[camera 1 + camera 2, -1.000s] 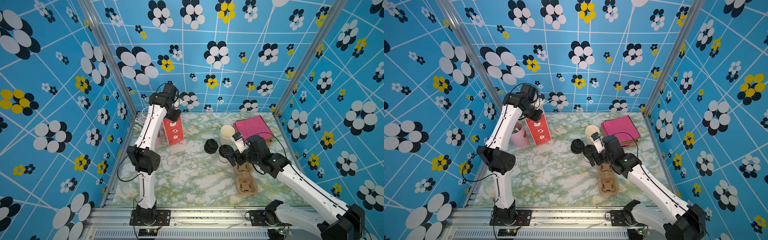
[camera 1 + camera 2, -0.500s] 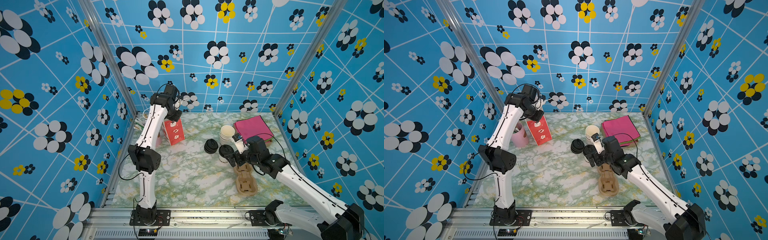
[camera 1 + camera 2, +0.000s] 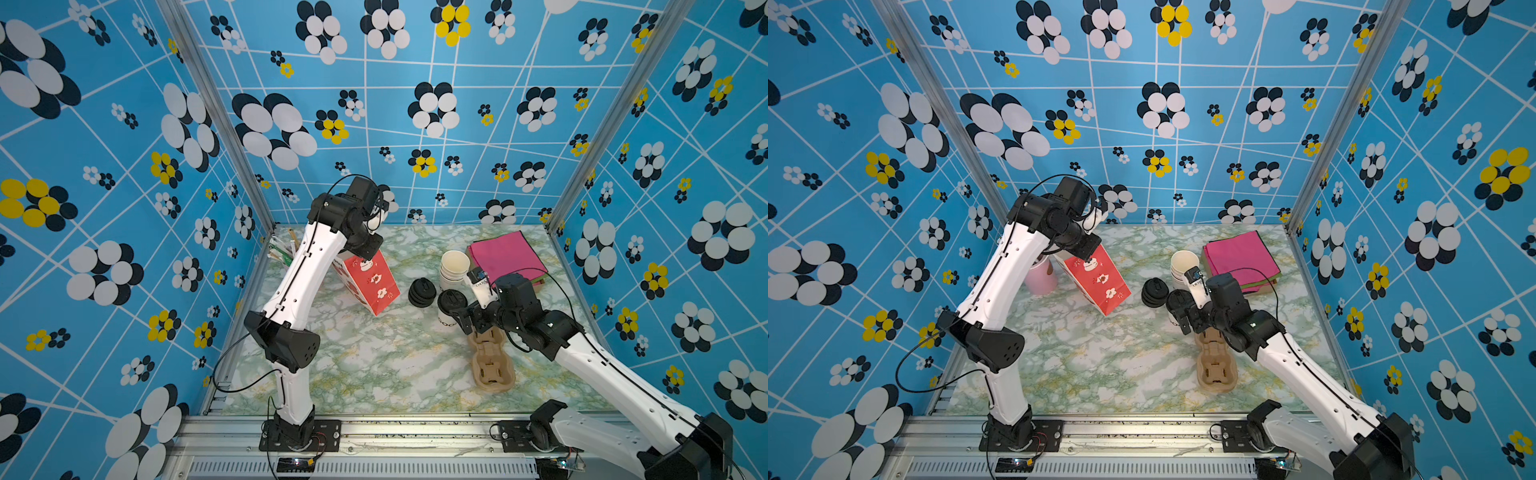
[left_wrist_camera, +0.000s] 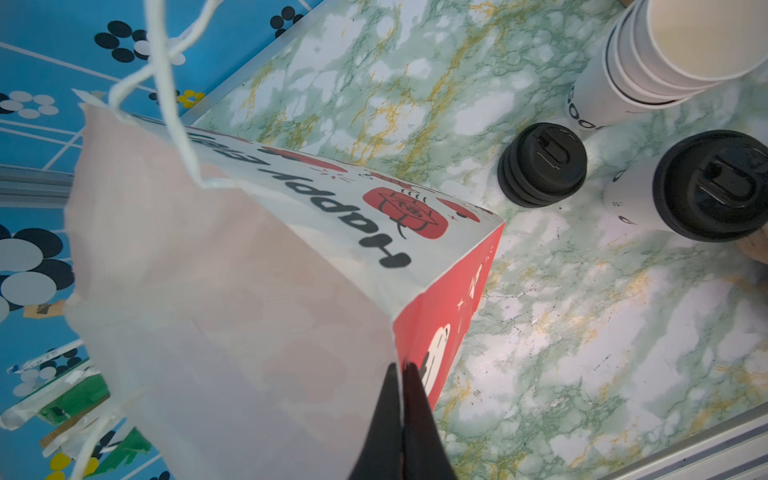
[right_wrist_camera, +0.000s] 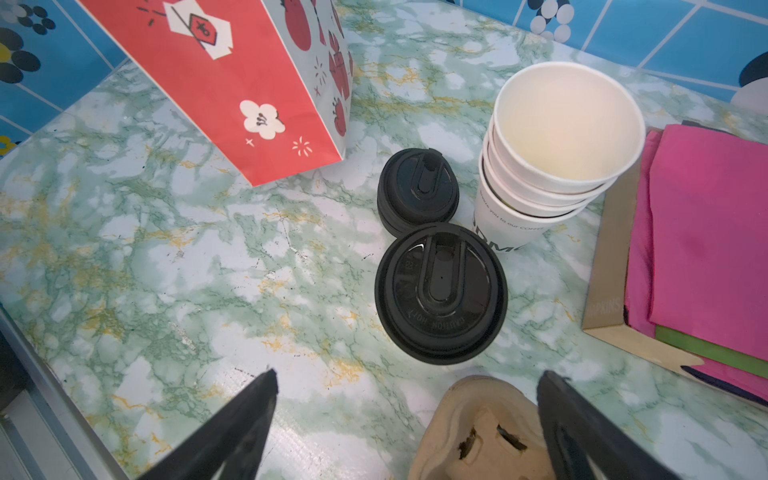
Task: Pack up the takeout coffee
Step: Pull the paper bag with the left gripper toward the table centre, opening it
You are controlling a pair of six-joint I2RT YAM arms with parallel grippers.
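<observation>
Right gripper point(image 5: 407, 374), spread wide over the near cup carrier point(image 3: 492, 365), should straddle the takeout coffee point(image 5: 440, 291) squarely, upright right of centre on the counter point(image 3: 395, 365); far left, left gripper point(image 4: 401, 374) pinches the rim of the red bag point(image 4: 232, 291).
</observation>
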